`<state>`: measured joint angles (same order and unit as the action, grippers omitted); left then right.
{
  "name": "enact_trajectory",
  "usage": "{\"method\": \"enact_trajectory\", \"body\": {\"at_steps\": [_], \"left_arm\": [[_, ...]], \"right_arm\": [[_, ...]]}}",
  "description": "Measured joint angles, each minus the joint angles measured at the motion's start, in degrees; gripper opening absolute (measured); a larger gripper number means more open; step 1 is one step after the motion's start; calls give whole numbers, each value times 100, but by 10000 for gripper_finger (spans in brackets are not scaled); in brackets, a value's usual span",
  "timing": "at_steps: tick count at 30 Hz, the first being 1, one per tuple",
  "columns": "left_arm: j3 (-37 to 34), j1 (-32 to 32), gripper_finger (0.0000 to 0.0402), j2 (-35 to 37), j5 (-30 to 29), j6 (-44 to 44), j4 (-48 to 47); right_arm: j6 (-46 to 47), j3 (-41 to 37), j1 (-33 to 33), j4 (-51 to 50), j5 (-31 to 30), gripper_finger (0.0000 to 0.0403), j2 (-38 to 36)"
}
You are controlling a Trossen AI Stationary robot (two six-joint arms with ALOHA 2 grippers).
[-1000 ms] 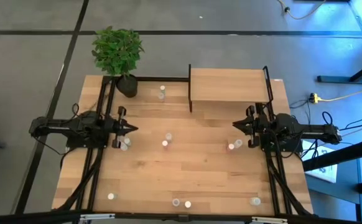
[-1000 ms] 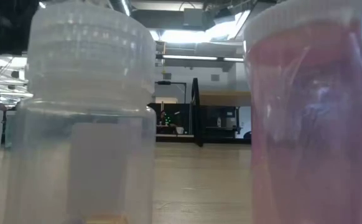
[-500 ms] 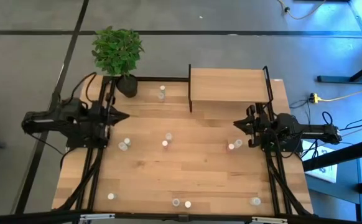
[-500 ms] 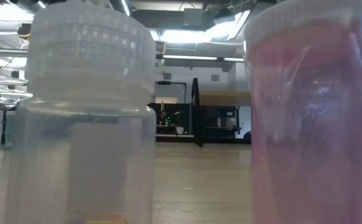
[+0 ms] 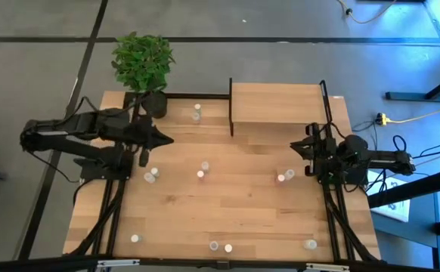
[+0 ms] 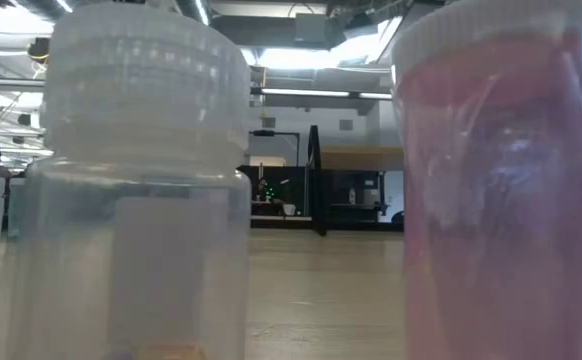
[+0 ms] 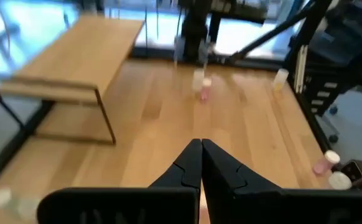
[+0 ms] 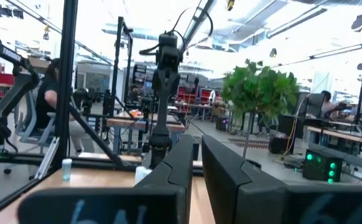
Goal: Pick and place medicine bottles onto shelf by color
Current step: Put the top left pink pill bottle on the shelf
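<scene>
Medicine bottles (image 5: 201, 170) dot the table (image 5: 235, 211), none on the shelf (image 5: 277, 103) yet. Our left hand (image 5: 163, 139) hovers pinched shut, empty; our right hand (image 5: 295, 147) waits nearly closed, empty. Light, slick, tippy: we'd pinch the body below the cap.

You see a leafy green potted plant in a small black pot (image 5: 144, 63) standing at the far left corner of the light-wood plank table (image 5: 235, 211). Around the table lies grey floor crossed by dark lines (image 5: 46, 45). A yellow plug on a pale cable (image 5: 383, 119) lies off the table's right side. Through the right wrist view, a seated person in dark clothing (image 8: 46, 99) shows in the room beyond, among black metal frames (image 8: 69, 74).
</scene>
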<state>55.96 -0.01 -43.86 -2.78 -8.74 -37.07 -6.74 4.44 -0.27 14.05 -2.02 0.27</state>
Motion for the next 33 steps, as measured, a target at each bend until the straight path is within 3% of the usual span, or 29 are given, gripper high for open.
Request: {"method": "enact_trajectory", "body": {"at_steps": [7,13,21,27,33], "left_arm": [[728,-2,0,-700,58,-290,-1198],[787,-66,0,-806,95,-332,-1613],[787,-278,0,-806,206,-917,-1793],[787,-391,0,-806,244,-920,-1671],[787,-391,0,-806,199,-920,-1463]], "right_arm": [[53,682,0,-772,4,39,232],[472,1564,0,-1589,12,39,1048],[1015,2693,2,-2930,6,39,2502],[1535,3132,0,-3720,-247,39,3084],[1106,3113,2,-3611,764,39,3137]]}}
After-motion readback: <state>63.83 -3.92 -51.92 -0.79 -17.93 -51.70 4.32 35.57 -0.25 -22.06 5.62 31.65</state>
